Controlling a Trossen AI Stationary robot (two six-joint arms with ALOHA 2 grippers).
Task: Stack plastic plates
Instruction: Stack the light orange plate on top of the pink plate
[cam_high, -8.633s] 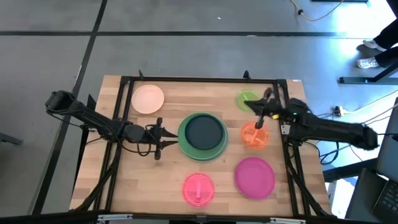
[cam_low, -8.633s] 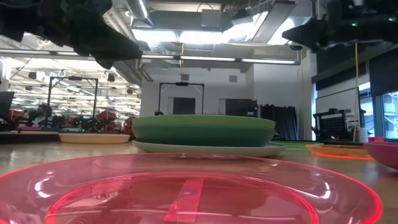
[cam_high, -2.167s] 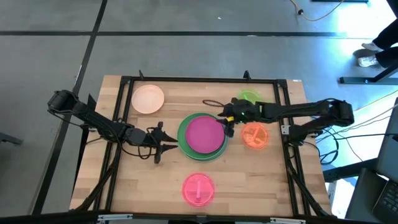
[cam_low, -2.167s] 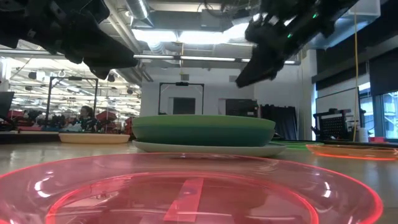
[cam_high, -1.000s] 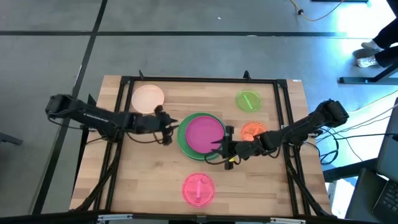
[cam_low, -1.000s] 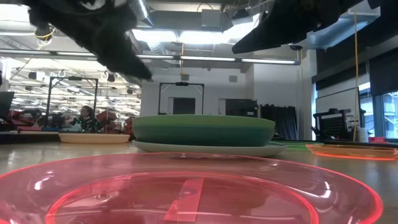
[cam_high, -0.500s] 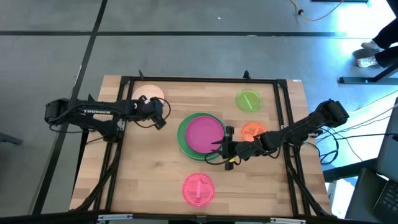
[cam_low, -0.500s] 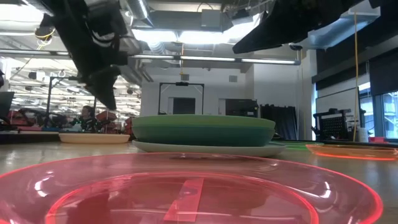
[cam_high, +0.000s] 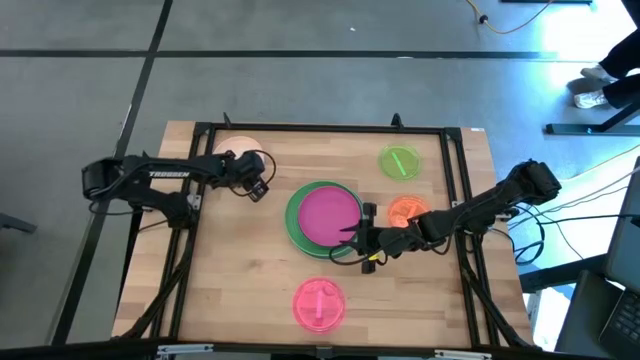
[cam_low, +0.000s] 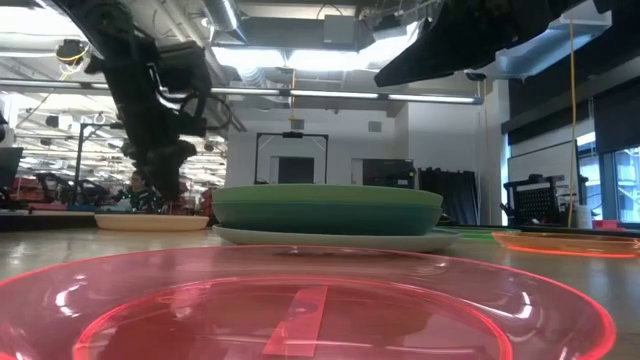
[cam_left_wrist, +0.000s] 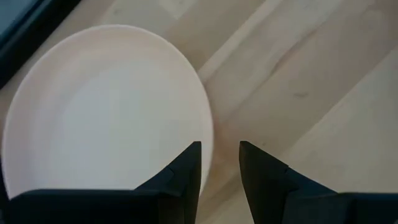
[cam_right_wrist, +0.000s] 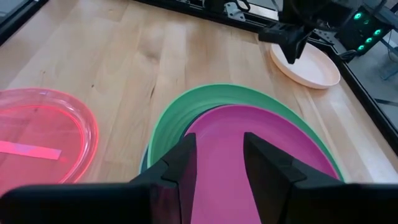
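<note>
High view: my left gripper (cam_high: 253, 186) hangs over the peach plate's (cam_high: 228, 150) edge; my right gripper (cam_high: 362, 238) waits by the stack, magenta plate (cam_high: 329, 216) on top.
Low view: green plates (cam_low: 327, 210) stacked.
Left wrist view: fingers (cam_left_wrist: 186, 168) narrowly parted, empty, astride the peach rim.
Right wrist view: fingers (cam_right_wrist: 181, 163) parted, empty.

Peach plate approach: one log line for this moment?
left gripper: open, over peach plate rim | right gripper: open, above magenta plate on stack | peach not gripped
</note>
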